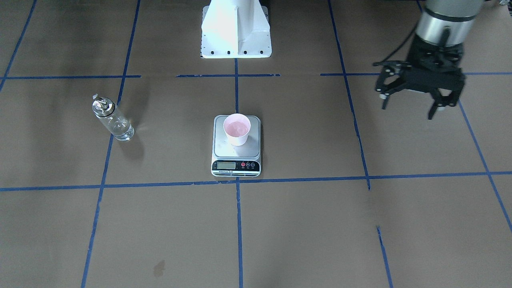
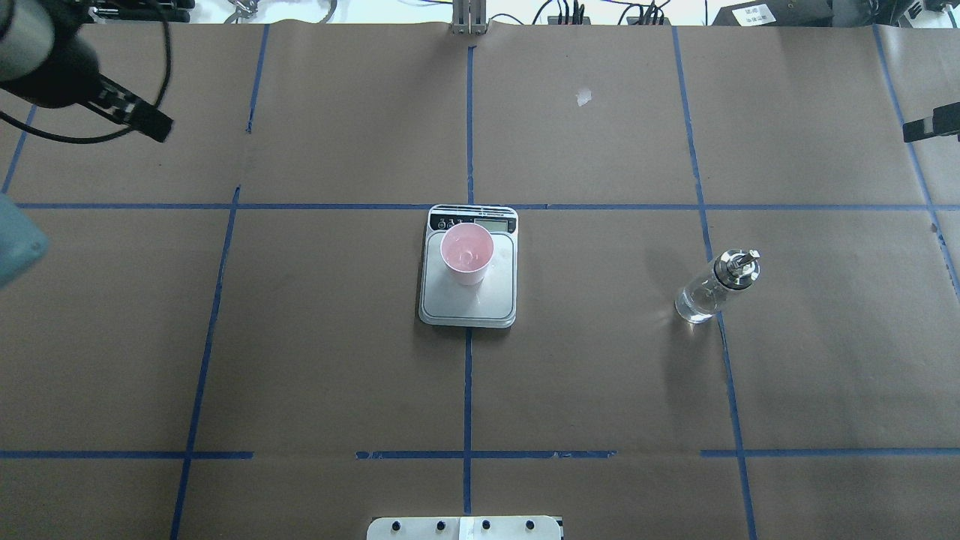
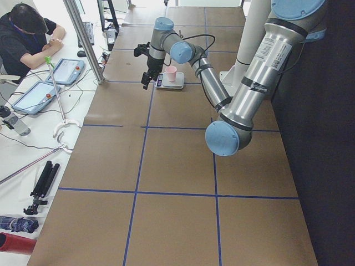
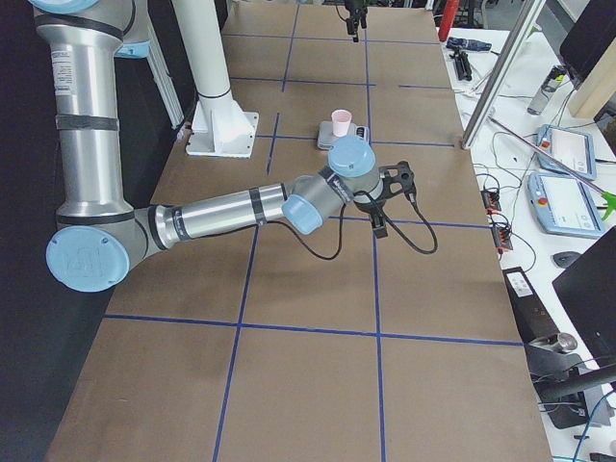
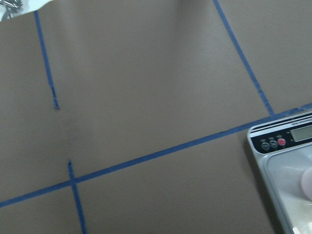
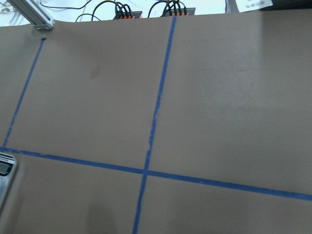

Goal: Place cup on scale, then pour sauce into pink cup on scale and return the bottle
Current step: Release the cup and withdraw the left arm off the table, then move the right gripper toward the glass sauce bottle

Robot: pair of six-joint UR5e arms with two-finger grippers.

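Note:
The pink cup (image 1: 237,129) stands upright on the silver-grey scale (image 1: 224,149) at the table's middle; both also show in the overhead view, cup (image 2: 466,253) on scale (image 2: 450,300). The clear glass bottle (image 1: 113,119) with its metal spout stands upright on the table on my right side (image 2: 712,289), free of both grippers. My left gripper (image 1: 409,110) is open and empty, raised well away from the scale. My right gripper (image 4: 387,204) hovers at the table's right end; only a black part of it shows at the overhead view's edge (image 2: 930,127), and I cannot tell its state.
The table is brown paper with a blue tape grid. The white robot base (image 1: 236,32) stands behind the scale. An operator (image 3: 28,33) sits at a side bench with tablets (image 3: 69,69). The left wrist view shows the scale's corner (image 5: 287,165).

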